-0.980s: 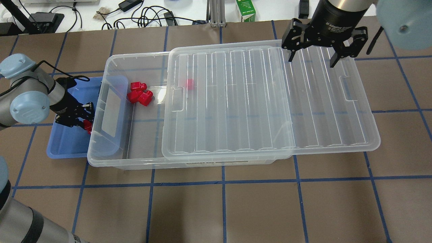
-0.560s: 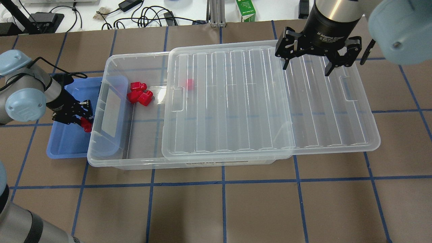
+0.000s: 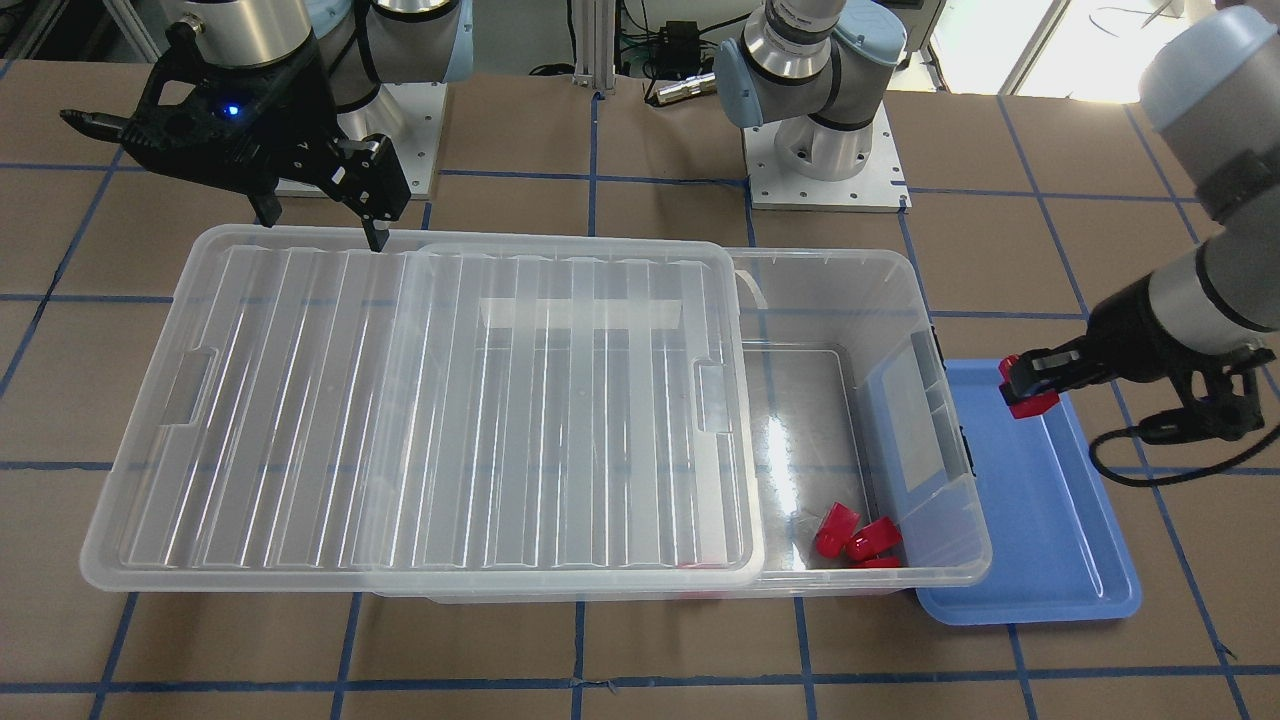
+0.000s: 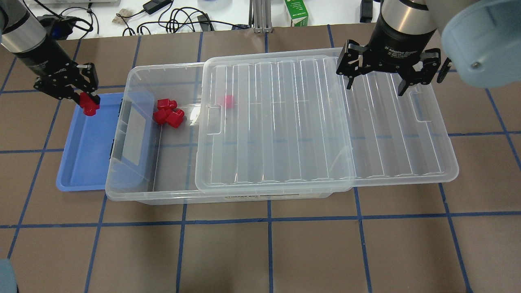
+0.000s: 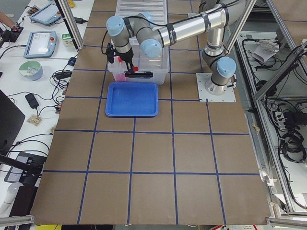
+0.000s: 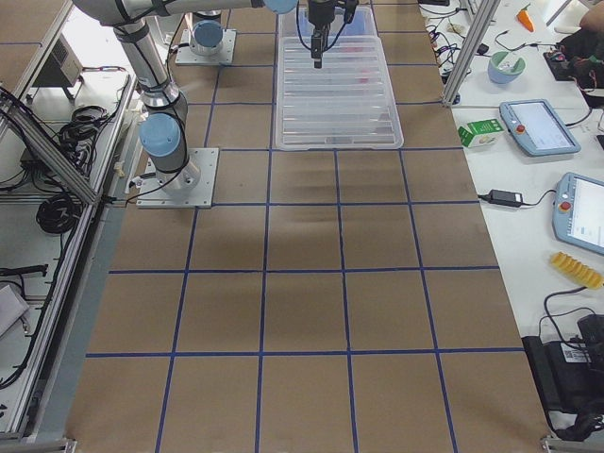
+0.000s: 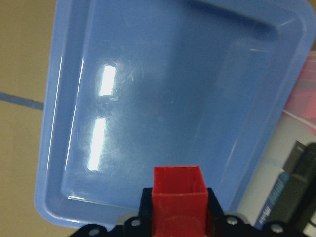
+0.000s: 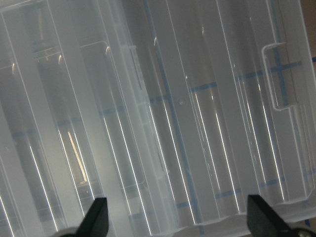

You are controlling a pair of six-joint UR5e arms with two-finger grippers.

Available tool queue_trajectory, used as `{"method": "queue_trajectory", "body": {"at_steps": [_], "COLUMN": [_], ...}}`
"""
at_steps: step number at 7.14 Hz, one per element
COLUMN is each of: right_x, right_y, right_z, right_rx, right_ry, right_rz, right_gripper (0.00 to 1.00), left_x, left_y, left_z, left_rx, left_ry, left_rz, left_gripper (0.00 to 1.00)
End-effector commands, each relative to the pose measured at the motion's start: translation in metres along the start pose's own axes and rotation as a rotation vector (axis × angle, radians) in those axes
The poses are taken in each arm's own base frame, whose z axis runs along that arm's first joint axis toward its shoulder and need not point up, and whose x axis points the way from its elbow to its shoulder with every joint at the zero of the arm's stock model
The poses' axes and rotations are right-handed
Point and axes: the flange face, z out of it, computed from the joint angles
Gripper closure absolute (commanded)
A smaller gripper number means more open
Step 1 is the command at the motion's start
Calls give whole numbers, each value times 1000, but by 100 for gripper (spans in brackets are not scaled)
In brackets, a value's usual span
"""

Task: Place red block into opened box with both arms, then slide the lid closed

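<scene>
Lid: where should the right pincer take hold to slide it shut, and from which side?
Probably the rectangular notch at the overhanging short end of the clear ribbed plastic lid, from above. The sheet lies flat and looks too wide to span; the notch gives a lip to hook. The open right pincer hangs near that end.

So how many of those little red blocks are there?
5. One block is in the left gripper over the blue tray; three cluster in the box's open end; one shows through the lid. More could hide under it.
</scene>
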Motion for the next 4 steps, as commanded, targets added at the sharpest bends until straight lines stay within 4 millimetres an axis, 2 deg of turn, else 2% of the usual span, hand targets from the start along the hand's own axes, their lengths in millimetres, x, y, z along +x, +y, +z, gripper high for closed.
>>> {"method": "queue_trajectory", "body": {"at_steps": [1, 4], "right_x": [0, 0], "right_y": [-1, -2], "right_z": [0, -2], "right_rx": [-1, 3], "right_ry": [-1, -3], "right_rz": [0, 0], "right_gripper": [0, 0], "left_x": [95, 105], "left_y": [42, 43], "left_z": [19, 104], "left_rx": [-32, 8], "left_ry": [-27, -28], "left_rz": [96, 37], "left_gripper": [100, 100]}}
